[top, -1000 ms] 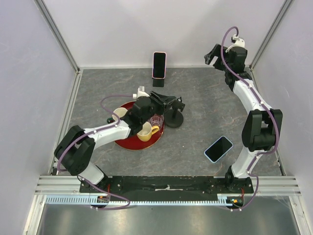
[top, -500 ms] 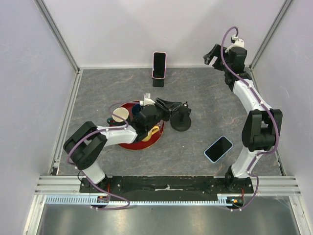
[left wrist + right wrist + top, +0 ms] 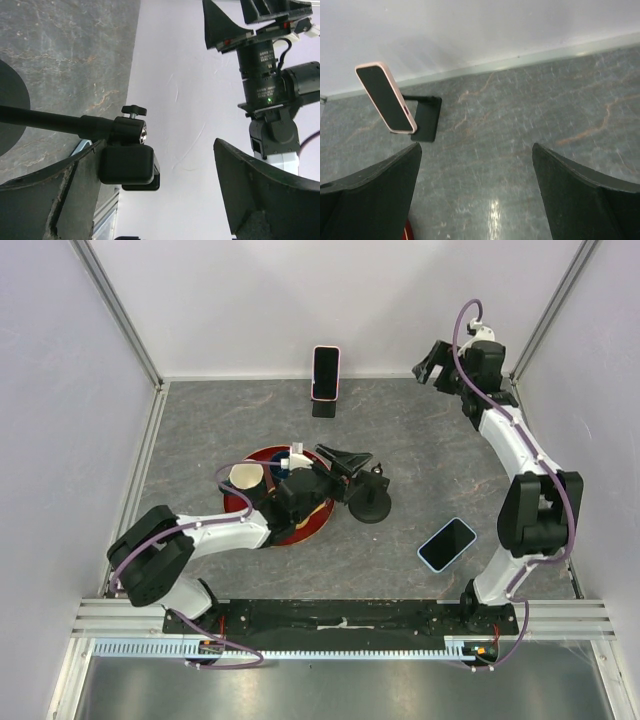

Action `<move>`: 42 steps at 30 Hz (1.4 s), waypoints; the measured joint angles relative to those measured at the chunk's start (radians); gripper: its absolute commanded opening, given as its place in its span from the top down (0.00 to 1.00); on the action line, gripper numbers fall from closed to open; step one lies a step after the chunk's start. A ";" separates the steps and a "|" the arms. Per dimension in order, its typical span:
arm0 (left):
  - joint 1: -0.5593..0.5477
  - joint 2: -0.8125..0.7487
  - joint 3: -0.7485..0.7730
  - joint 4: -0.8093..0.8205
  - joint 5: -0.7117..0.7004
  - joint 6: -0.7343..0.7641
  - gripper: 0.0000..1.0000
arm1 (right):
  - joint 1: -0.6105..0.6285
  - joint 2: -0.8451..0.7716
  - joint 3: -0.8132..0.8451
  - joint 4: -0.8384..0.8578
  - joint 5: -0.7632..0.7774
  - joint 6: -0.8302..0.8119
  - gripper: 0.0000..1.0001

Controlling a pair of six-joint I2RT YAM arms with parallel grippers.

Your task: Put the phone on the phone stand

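Observation:
A phone in a light-blue case [image 3: 446, 544] lies flat on the table at the front right, apart from both grippers. The black phone stand [image 3: 370, 502] with a round base stands mid-table. My left gripper [image 3: 345, 462] hangs open over it. In the left wrist view the stand's black head [image 3: 125, 162] sits against the left finger, clear of the right one, with the left gripper [image 3: 156, 145] open. My right gripper [image 3: 437, 358] is raised at the back right, open and empty [image 3: 476, 146].
A second phone in a pink case [image 3: 325, 373] leans on its own stand by the back wall, also seen from the right wrist as the pink phone [image 3: 385, 97]. A red tray [image 3: 262, 536] holding a beige cup [image 3: 243, 477] lies under my left arm.
My left arm carried the black stand rightward and forward away from the tray, then opened its jaws and let it go. The right arm barely shifted.

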 measured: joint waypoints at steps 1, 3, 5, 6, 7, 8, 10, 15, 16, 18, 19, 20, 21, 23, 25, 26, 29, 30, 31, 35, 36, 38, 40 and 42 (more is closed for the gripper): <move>-0.001 -0.016 -0.003 -0.020 0.001 0.005 0.07 | 0.003 -0.021 -0.019 -0.011 0.005 -0.004 0.02; -0.003 -0.037 -0.015 -0.042 0.006 0.007 0.07 | 0.014 -0.076 -0.081 -0.032 0.018 -0.011 0.02; -0.006 -0.062 -0.042 -0.045 0.017 0.008 0.08 | 0.043 -0.144 -0.157 -0.068 0.045 -0.021 0.02; -0.008 -0.077 -0.056 -0.050 0.019 0.010 0.07 | 0.063 -0.176 -0.189 -0.092 0.065 -0.025 0.02; -0.011 -0.099 -0.075 -0.060 0.026 0.015 0.05 | 0.088 -0.209 -0.219 -0.111 0.088 -0.027 0.02; -0.018 -0.125 -0.097 -0.070 0.027 0.021 0.04 | 0.114 -0.242 -0.249 -0.135 0.111 -0.029 0.02; -0.033 -0.179 -0.127 -0.116 0.047 0.044 0.04 | 0.173 -0.311 -0.305 -0.167 0.157 -0.030 0.02; -0.042 -0.268 -0.144 -0.172 0.133 0.096 0.20 | 0.322 -0.547 -0.478 -0.230 0.212 -0.006 0.02; -0.042 -0.286 -0.150 -0.177 0.148 0.106 0.22 | 0.335 -0.605 -0.519 -0.237 0.219 0.004 0.02; -0.044 -0.344 -0.179 -0.193 0.175 0.156 0.24 | 0.346 -0.721 -0.587 -0.264 0.228 0.021 0.02; -0.045 -0.389 -0.195 -0.212 0.183 0.195 0.24 | 0.349 -0.787 -0.621 -0.278 0.226 0.025 0.02; -0.044 -0.426 -0.205 -0.225 0.189 0.234 0.24 | 0.350 -0.829 -0.639 -0.286 0.222 0.025 0.02; -0.044 -0.472 -0.207 -0.255 0.201 0.295 0.23 | 0.353 -0.877 -0.658 -0.297 0.218 0.024 0.02; -0.045 -0.552 -0.188 -0.310 0.212 0.436 0.22 | 0.365 -0.950 -0.684 -0.319 0.198 0.023 0.03; -0.045 -0.600 -0.137 -0.372 0.221 0.595 0.20 | 0.377 -0.990 -0.698 -0.333 0.173 0.023 0.05; -0.045 -0.607 -0.101 -0.399 0.226 0.678 0.20 | 0.383 -1.003 -0.702 -0.345 0.157 0.023 0.07; -0.044 -0.586 -0.004 -0.454 0.230 0.891 0.21 | 0.401 -1.013 -0.711 -0.377 0.107 0.025 0.13; -0.044 -0.568 0.023 -0.457 0.237 0.972 0.21 | 0.409 -1.008 -0.712 -0.387 0.092 0.027 0.14; -0.045 -0.555 0.036 -0.457 0.245 1.024 0.21 | 0.419 -1.000 -0.712 -0.396 0.081 0.026 0.15; -0.045 -0.530 0.009 -0.416 0.267 1.249 0.14 | 0.470 -0.956 -0.712 -0.441 0.056 0.028 0.15; -0.044 -0.530 -0.006 -0.401 0.273 1.297 0.13 | 0.480 -0.946 -0.712 -0.455 0.056 0.029 0.14; -0.044 -0.527 -0.019 -0.375 0.290 1.380 0.12 | 0.488 -0.932 -0.712 -0.476 0.056 0.030 0.13; -0.043 -0.514 -0.016 -0.344 0.314 1.456 0.12 | 0.490 -0.918 -0.711 -0.500 0.057 0.031 0.06; -0.043 -0.489 -0.006 -0.312 0.324 1.513 0.12 | 0.490 -0.907 -0.705 -0.523 0.071 0.046 0.02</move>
